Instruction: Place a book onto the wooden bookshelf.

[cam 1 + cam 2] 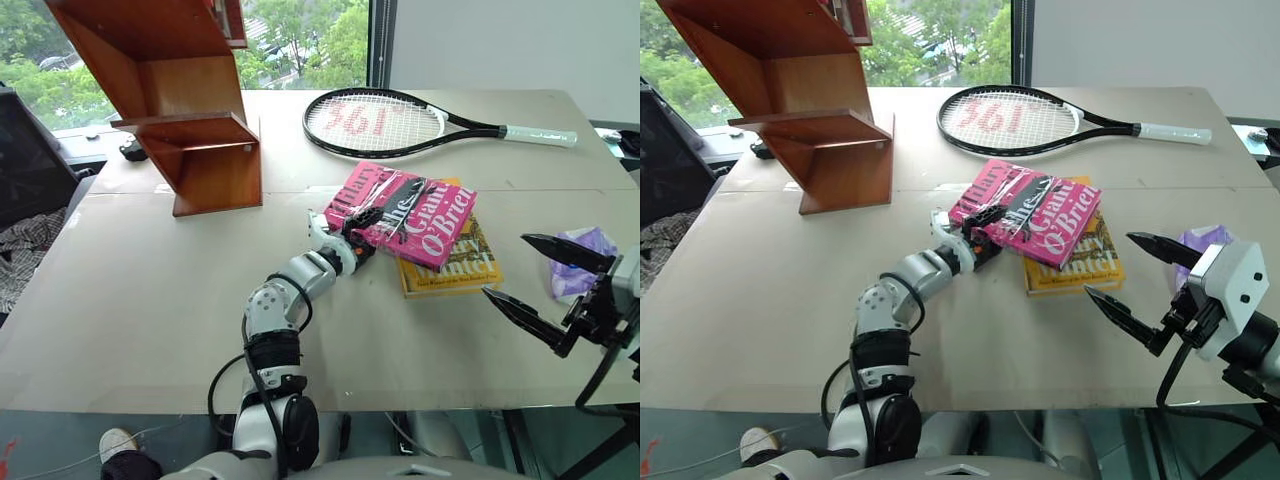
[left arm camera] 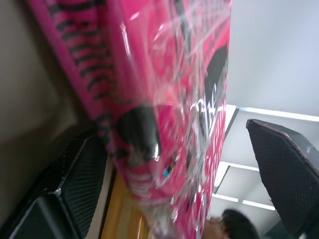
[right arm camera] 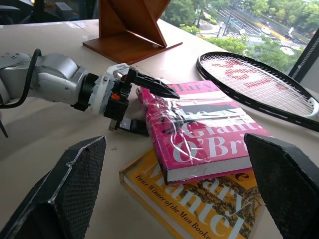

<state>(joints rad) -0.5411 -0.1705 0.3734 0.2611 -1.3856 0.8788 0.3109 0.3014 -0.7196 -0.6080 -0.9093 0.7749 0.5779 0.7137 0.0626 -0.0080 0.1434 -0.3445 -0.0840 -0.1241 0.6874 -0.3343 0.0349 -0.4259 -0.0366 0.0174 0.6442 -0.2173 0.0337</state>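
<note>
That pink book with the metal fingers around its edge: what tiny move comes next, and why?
Probably closing the left tool on the pink book. Its open fingers already straddle the book's edge, one above the cover and one beneath, without pinching yet. The book lies on the yellow book, and the wooden bookshelf stands farther back on the table, so a firm grip should come before lifting.

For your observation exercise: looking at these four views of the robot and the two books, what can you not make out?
- Yellow book: much of its cover is hidden under the pink book in the head views.
- Wooden bookshelf: its upper part is cut off by the picture's edge.
- Pink book's title: blurred and glared by plastic wrap in the left wrist view.
</note>
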